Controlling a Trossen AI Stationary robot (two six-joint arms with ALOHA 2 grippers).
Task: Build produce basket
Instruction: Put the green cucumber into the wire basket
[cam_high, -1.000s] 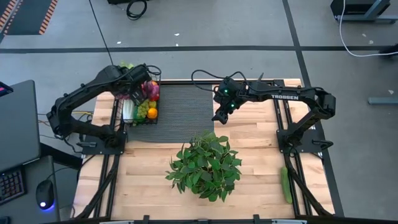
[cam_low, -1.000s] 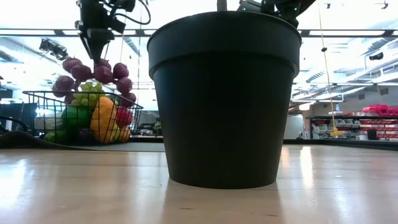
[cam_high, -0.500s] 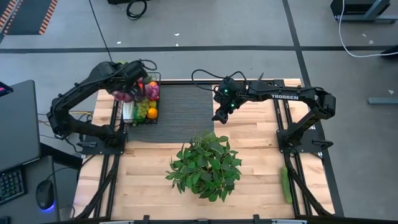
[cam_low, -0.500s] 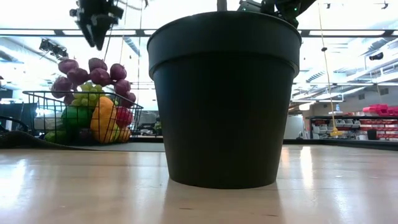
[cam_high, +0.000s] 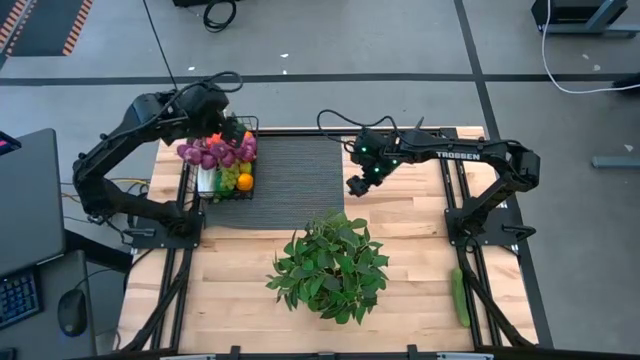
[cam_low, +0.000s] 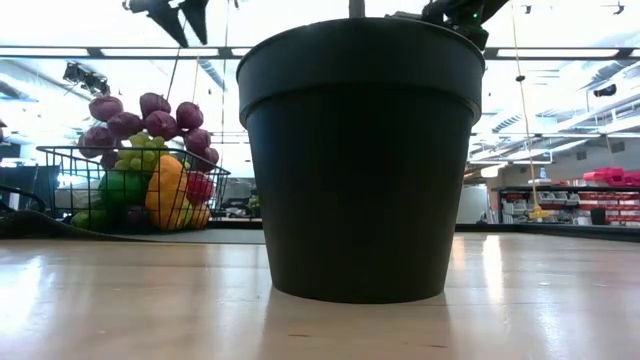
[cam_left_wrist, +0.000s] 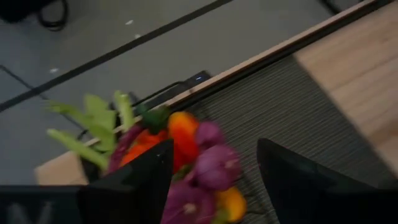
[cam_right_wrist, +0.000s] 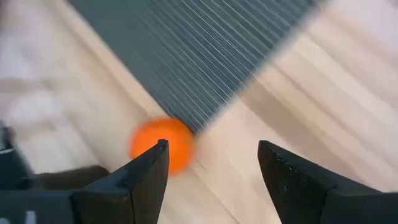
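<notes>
The left gripper (cam_low: 172, 14) hangs released and empty above the basket (cam_low: 60, 160), where the purple bulb string (cam_low: 150, 120) lies heaped on the other produce (cam_low: 160, 192). The right gripper (cam_high: 358, 186) is spread wide over an orange (cam_right_wrist: 163, 147) at the mat (cam_high: 295, 165) edge. That pickup looks like the step in hand: descend, centre, clamp.

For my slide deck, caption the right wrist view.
Open right gripper hovers above a round orange toy fruit at the dark ribbed mat's edge on the wooden table.
</notes>
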